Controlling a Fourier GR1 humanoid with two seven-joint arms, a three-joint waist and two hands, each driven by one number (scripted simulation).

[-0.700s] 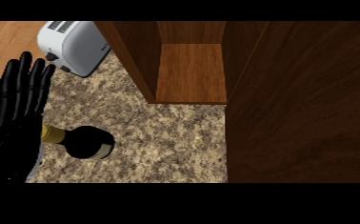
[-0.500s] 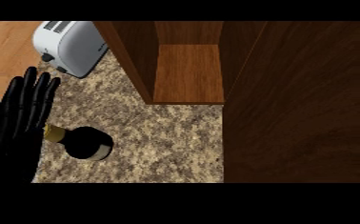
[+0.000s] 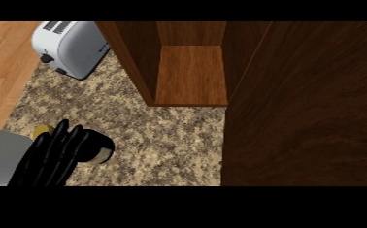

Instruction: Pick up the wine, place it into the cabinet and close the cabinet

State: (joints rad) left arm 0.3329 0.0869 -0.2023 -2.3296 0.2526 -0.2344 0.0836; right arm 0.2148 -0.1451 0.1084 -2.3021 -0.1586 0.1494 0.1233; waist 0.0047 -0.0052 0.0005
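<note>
Left hand [image 3: 52, 155] at the bench's [image 3: 165, 135] near-left corner, fingers straight and in front of the wine bottle [image 3: 97, 148] — not curled round it. Bottle stands upright by the hand, gold cap [image 3: 41, 131] toward the left edge. Toaster [image 3: 70, 47] at the far-left corner. Cabinet [image 3: 192, 74] stands open at the far edge, its door [image 3: 297, 105] swung out along the right. Right hand not visible.

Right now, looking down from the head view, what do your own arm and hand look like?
Only the left arm shows, at the lower left. Its forearm is plain light grey and smooth, with no cables, markings or sleeve visible. The left hand is glossy black all over, with long slender fingers set close together. The right arm and hand are out of view.
</note>
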